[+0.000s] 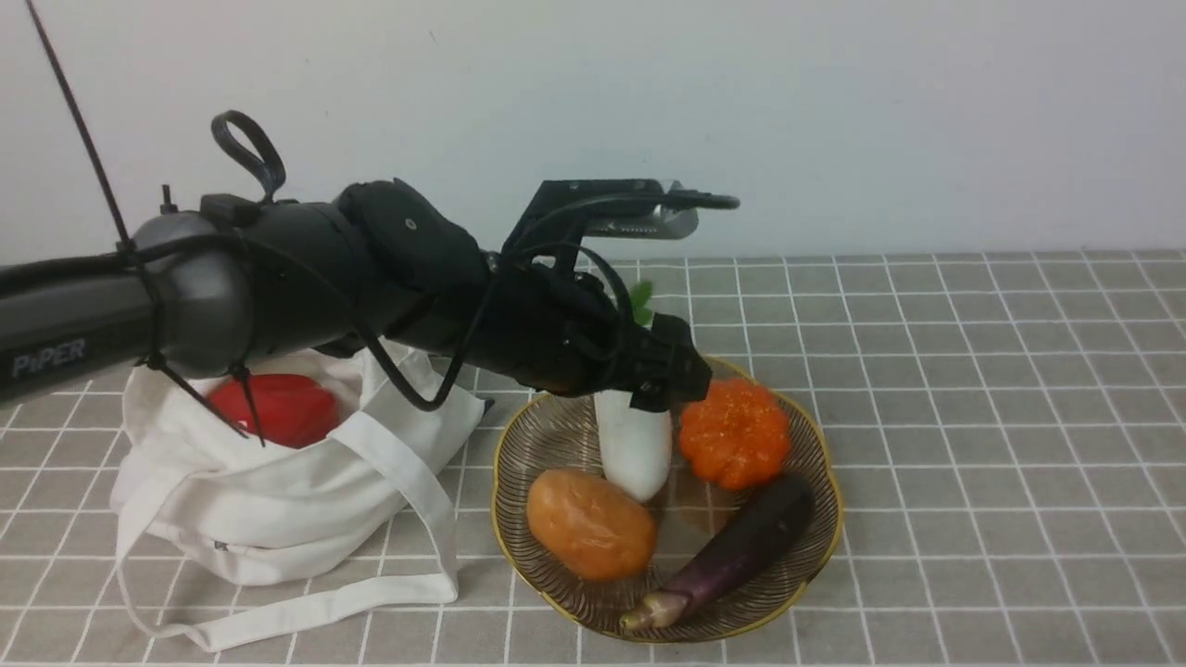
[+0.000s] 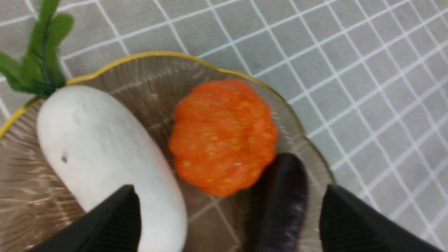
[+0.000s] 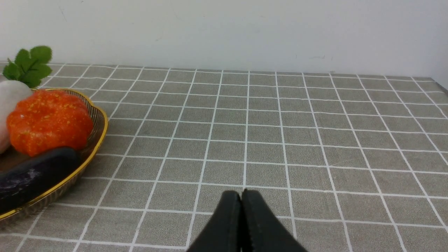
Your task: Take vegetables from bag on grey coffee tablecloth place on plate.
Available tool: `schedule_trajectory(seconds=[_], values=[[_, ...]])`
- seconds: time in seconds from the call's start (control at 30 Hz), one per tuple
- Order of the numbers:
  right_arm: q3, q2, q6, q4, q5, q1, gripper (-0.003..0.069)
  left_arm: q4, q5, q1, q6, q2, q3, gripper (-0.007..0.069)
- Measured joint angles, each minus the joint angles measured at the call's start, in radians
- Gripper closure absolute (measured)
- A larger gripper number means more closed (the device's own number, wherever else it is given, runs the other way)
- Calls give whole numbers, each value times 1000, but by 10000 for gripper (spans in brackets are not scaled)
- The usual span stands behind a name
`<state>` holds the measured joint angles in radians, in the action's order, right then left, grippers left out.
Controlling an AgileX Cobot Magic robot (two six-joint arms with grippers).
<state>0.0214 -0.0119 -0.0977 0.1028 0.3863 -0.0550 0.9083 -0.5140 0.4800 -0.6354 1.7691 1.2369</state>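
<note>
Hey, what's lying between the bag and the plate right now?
Nothing: the front view shows only a narrow strip of bare tablecloth between the bag and the plate.

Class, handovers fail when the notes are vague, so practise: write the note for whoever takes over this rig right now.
Left gripper: open above the plate, holding nothing.
Right gripper: shut, empty, over the tablecloth to the right of the plate.
Radish: lying on the plate beside the pumpkin and eggplant.
Red vegetable: in the bag, left of the plate.
Done: radish moved.
Left: red vegetable to plate.
</note>
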Motion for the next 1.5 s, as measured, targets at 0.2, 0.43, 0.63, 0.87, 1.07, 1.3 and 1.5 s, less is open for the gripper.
schedule_trajectory(seconds=[0.2,0.43,0.63,0.87,1.07,1.3,1.5], values=[[0,0,0,0,0,0,678,-93,-110,-33,3,-246,0,494],[0,0,0,0,0,0,678,-320,-190,-41,143,-563,-5,628],[0,0,0,0,0,0,678,-522,-192,-42,266,-834,-75,629],[0,0,0,0,0,0,678,-528,-218,-42,270,-976,-79,629],[0,0,0,0,0,0,678,-561,-299,-42,269,-1049,-79,629],[0,0,0,0,0,0,678,-659,-290,-42,300,-1068,-124,629],[0,0,0,0,0,0,678,-739,1,-70,363,-1228,-482,629]])
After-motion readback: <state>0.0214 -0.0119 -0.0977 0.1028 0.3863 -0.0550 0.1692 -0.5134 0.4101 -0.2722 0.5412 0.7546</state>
